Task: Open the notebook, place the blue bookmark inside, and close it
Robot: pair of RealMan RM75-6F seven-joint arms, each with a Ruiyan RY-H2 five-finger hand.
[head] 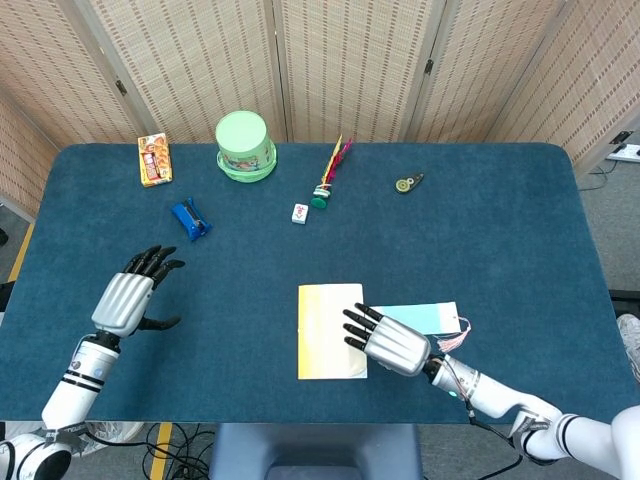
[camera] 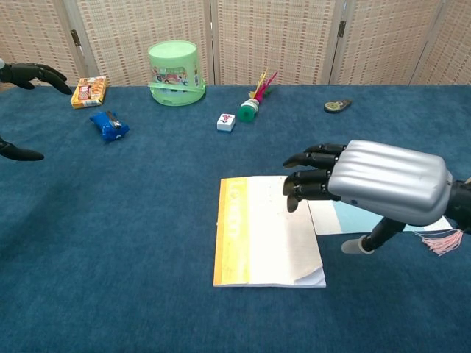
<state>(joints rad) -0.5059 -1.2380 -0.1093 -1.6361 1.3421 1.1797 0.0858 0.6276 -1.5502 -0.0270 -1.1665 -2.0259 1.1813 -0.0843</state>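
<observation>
The closed notebook [head: 325,330] [camera: 261,232], with a yellow-orange band along its spine, lies flat near the table's front edge. The blue bookmark [head: 432,316] [camera: 346,218] lies just right of it, partly covered by my right hand; its pink tassel [camera: 444,241] shows at the far end. My right hand [head: 388,341] [camera: 372,179] hovers palm down over the notebook's right edge, fingers apart, holding nothing. My left hand [head: 128,296] [camera: 22,72] is off to the left, away from the notebook, with fingers spread and empty.
At the back of the blue table stand a green tub [head: 245,146], an orange box [head: 153,160], a blue object [head: 190,219], a small white block [head: 299,213], a feathered shuttlecock [head: 328,175] and a small round item [head: 406,184].
</observation>
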